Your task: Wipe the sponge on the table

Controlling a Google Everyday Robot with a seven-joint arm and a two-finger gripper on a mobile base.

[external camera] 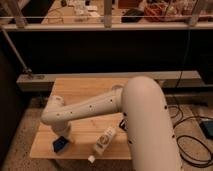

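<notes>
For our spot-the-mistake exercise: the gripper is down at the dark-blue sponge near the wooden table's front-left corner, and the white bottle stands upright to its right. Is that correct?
Not quite. The camera view shows the white bottle lying on its side, not upright. The rest holds: the gripper is down at the dark-blue sponge near the wooden table's front-left corner.

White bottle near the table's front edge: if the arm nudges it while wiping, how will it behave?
The white bottle lies on its side on the table, so it would probably roll rather than tip. Its cap end is close to the front edge, so a nudge might send it off. The gripper, down at the sponge, sits apart from it.
</notes>
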